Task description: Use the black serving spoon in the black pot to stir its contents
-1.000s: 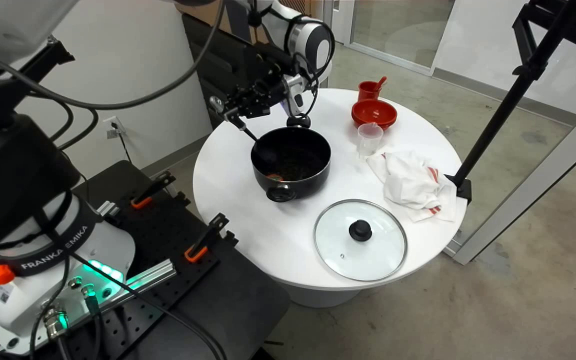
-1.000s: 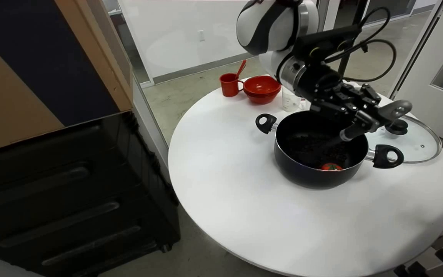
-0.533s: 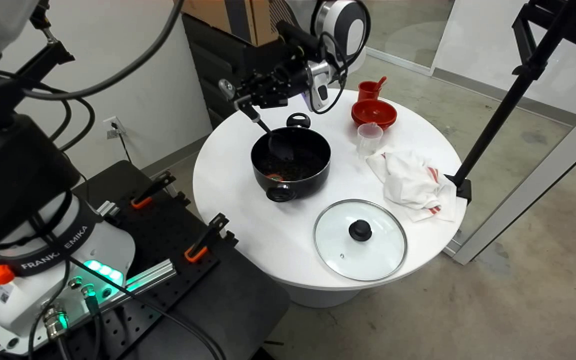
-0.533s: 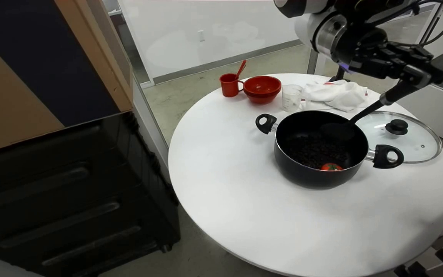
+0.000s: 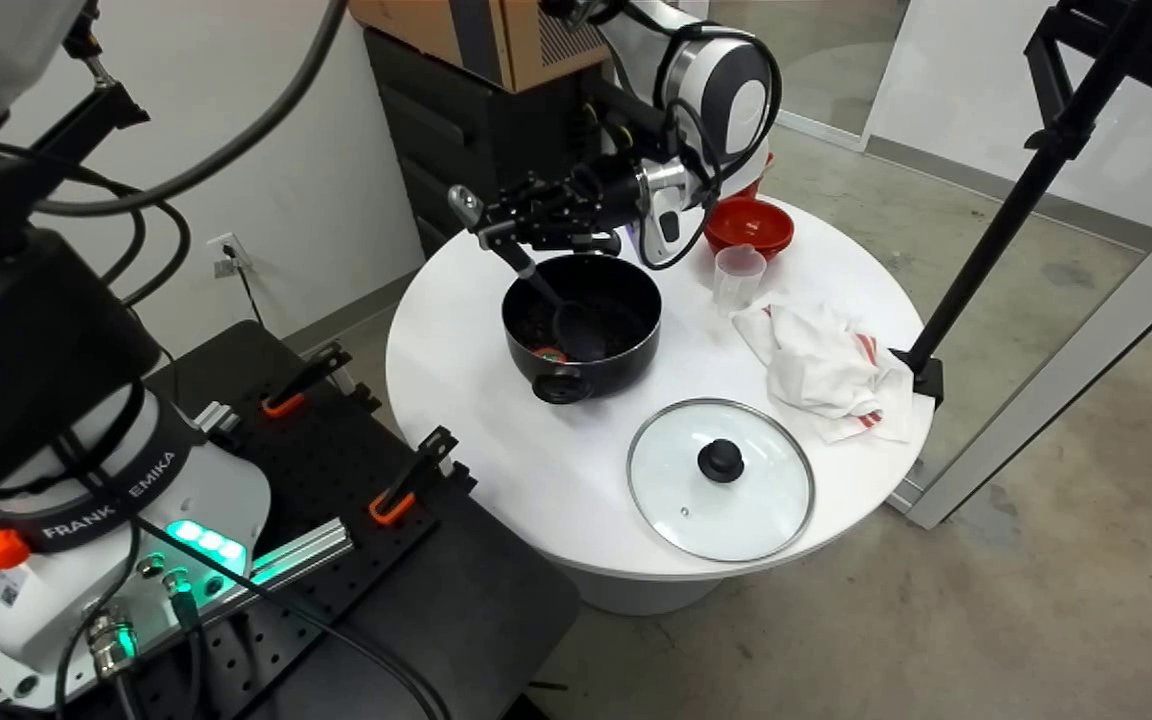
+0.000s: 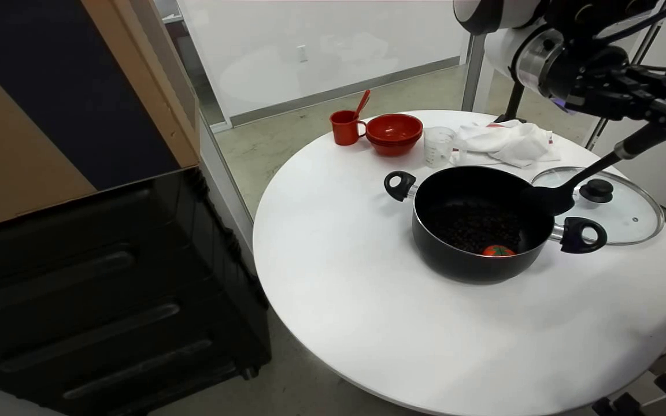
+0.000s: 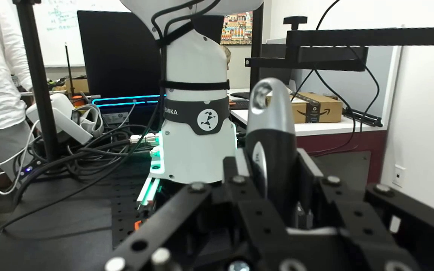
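Note:
The black pot (image 5: pixel 626 368) stands on the white table and also shows in an exterior view (image 6: pixel 472 268). Its contents are small dark pieces (image 6: pixel 466 228) and a red tomato-like piece with a green top (image 6: pixel 498 251). My gripper (image 5: pixel 498 234) is shut around the grey-ended handle of the black serving spoon (image 5: pixel 579 328), beside and above the pot. The wrist view shows the spoon's handle (image 7: pixel 271 165) between the fingers (image 7: pixel 277 177). The spoon is tilted; its head (image 6: pixel 550 199) overlaps the pot's rim near a side handle and looks lifted off the contents.
A glass lid (image 5: pixel 721 480) lies near the pot. A white cloth (image 5: pixel 826 370), a clear measuring cup (image 5: pixel 739 278), red bowls (image 5: pixel 748 225) and a red mug (image 6: pixel 346 128) stand along the table's side. A black cabinet (image 6: pixel 107 300) with a cardboard box stands beside the table.
The arm has risen and moved right in both exterior views, holding the spoon. The spoon's head has moved from low in the pot up towards the rim. The pot has not moved.

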You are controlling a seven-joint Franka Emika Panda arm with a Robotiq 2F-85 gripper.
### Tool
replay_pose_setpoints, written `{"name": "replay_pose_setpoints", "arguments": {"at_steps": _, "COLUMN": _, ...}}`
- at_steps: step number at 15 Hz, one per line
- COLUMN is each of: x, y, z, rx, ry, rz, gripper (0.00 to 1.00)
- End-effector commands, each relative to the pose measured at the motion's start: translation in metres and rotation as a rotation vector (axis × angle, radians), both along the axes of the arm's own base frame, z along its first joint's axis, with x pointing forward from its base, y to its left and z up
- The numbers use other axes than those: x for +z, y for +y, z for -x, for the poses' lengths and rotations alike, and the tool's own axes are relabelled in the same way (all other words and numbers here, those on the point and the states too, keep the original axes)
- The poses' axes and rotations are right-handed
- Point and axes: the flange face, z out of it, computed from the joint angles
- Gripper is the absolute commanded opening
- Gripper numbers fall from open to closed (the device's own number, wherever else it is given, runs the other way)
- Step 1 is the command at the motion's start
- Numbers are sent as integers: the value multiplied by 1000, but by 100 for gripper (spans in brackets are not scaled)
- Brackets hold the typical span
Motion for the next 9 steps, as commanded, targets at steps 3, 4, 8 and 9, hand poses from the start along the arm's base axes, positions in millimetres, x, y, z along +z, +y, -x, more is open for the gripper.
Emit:
{"name": "replay_pose_setpoints", "arguments": {"at_steps": 3, "x": -22, "y": -3, "z": 21, "rx": 31, "ry": 88, "rz": 34, "gripper": 8}}
{"name": "replay_pose_setpoints", "arguments": {"at_steps": 4, "x": -27, "y": -6, "z": 26, "rx": 35, "ry": 107, "rz": 48, "gripper": 8}}
{"name": "replay_pose_setpoints", "arguments": {"at_steps": 8, "x": -37, "y": -13, "z": 41, "rx": 54, "ry": 151, "rz": 73, "gripper": 8}}
{"name": "replay_pose_setpoints", "arguments": {"at_steps": 9, "x": -38, "y": -13, "z": 44, "rx": 73, "ry": 154, "rz": 75, "gripper": 8}}
